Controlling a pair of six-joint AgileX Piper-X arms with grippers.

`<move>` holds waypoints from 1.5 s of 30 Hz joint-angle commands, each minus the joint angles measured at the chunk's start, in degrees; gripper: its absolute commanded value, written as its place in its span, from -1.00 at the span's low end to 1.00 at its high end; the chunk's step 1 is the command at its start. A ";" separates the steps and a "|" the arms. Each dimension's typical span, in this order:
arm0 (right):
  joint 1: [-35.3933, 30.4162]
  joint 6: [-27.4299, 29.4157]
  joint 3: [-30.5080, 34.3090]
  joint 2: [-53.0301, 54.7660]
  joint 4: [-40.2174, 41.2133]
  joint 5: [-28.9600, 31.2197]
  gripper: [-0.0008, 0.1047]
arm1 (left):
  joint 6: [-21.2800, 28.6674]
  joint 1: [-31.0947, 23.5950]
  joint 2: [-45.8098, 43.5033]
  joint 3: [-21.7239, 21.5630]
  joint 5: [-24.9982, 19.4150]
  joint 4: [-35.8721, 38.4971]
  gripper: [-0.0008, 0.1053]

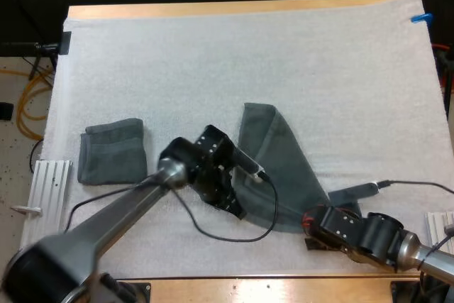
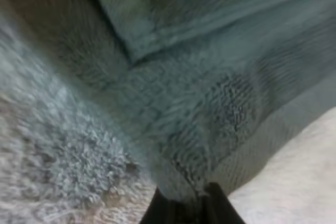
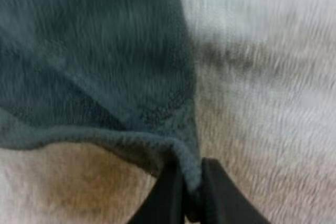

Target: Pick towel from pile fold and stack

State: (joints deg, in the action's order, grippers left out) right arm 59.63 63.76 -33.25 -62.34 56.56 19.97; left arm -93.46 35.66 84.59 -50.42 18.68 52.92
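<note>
no readable text, labels or numbers

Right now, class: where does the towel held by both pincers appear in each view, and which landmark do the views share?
High view: the loose towel lies right of centre on the white mat, right of the folded towel.
Left wrist view: its hem is pinched in the left pincer.
Right wrist view: its edge is pinched in the right pincer.
Shared landmark: the white mat beside it.
</note>
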 commanded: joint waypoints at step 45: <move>-9.94 12.34 -40.21 7.65 20.26 -14.75 -0.99 | -6.70 -10.28 -35.05 -19.53 11.16 23.95 -0.99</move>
State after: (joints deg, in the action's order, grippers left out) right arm 49.66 76.48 -72.86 -55.12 76.65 5.81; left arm -99.75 24.91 49.97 -70.00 29.04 76.33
